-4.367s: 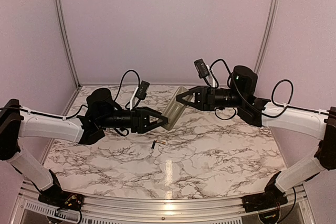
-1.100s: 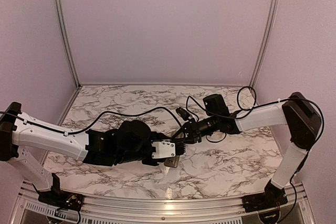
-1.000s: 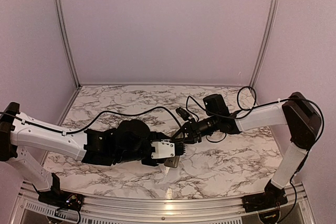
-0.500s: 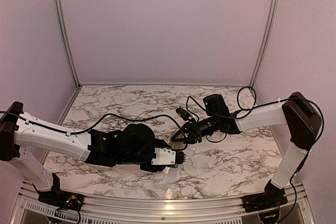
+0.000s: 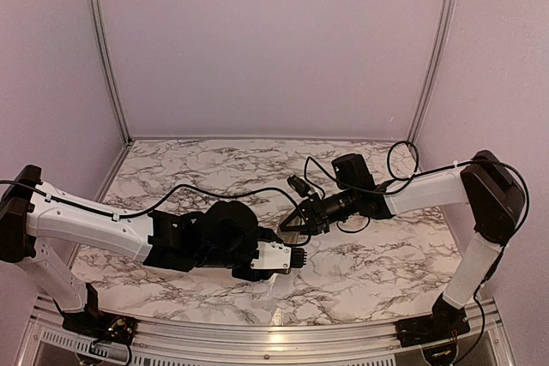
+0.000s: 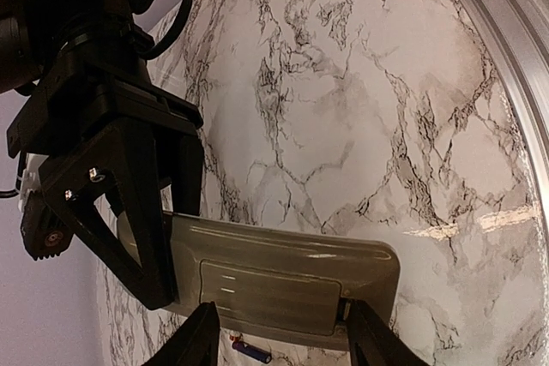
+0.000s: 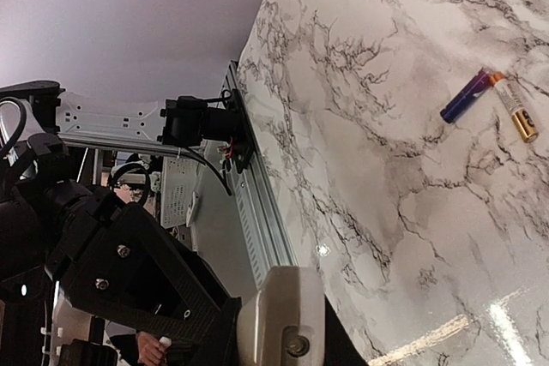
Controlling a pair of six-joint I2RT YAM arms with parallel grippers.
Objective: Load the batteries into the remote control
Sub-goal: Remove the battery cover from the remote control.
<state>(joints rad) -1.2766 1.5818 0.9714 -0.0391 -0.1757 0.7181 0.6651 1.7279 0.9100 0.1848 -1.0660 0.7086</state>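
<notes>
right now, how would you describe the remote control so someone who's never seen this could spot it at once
Start at the middle of the marble table. The remote control is the slim grey-tan slab clamped in the right gripper, a rectangular panel on its back. It is flat and far longer than the two small batteries lying on the marble.

From above, the left arm (image 5: 103,227) hides most of the slim grey-tan plastic remote control (image 6: 283,276); in the left wrist view a small blue cylindrical battery (image 6: 251,351) shows just past its edge.
</notes>
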